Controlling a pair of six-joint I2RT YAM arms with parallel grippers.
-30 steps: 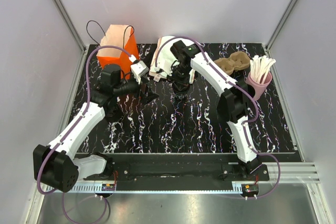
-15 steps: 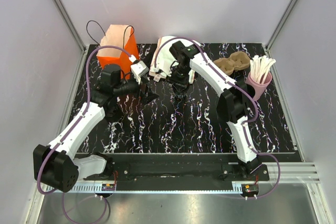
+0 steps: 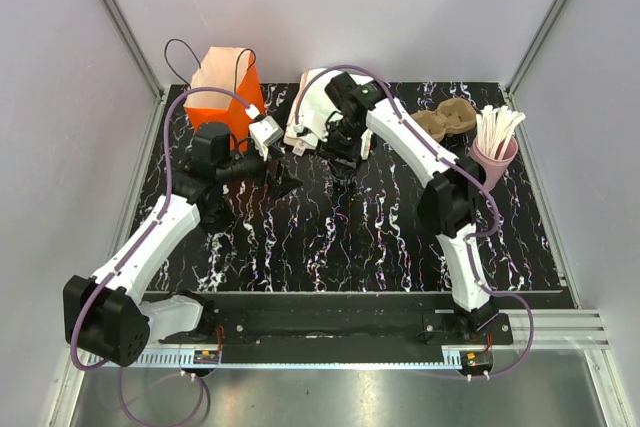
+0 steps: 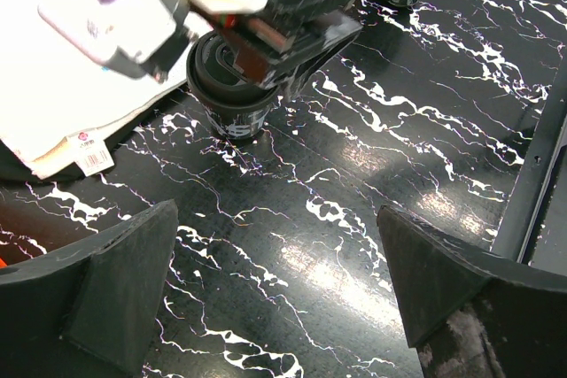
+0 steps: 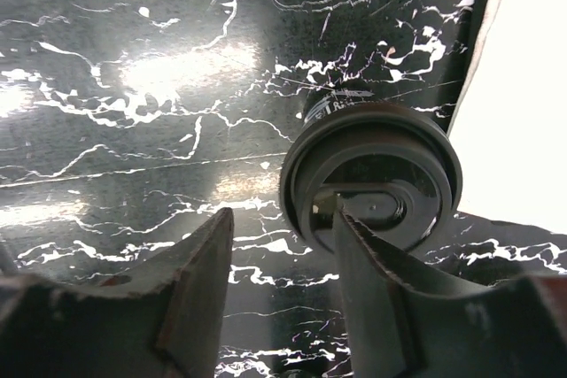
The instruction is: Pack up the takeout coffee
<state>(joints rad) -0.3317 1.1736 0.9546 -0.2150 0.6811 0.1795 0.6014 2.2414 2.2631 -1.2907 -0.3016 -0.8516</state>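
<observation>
Above the table [image 3: 380, 237], the top camera is showing you the left gripper [image 3: 280, 183] hanging with its jaws wide apart beside the orange bag [image 3: 225, 87]. The right gripper [image 3: 343, 169] is pointing down near the white bag [image 3: 312, 112]. A cardboard carrier [image 3: 445, 123] and the pink cup [image 3: 494, 159] are sitting at the far right.

On the left wrist camera, you are seeing the takeout coffee [image 4: 232, 114] standing upright on the marbled surface, just beside the white bag. The right gripper is crowding directly over its top. The left fingers [image 4: 124, 281] are framing the scene from well apart, gripping nothing.

On the right wrist camera, the fingers [image 5: 190, 289] are standing a little apart, with bare table showing between them. One finger is overlapping the coffee's lidded top, and you cannot tell whether it is touching.
</observation>
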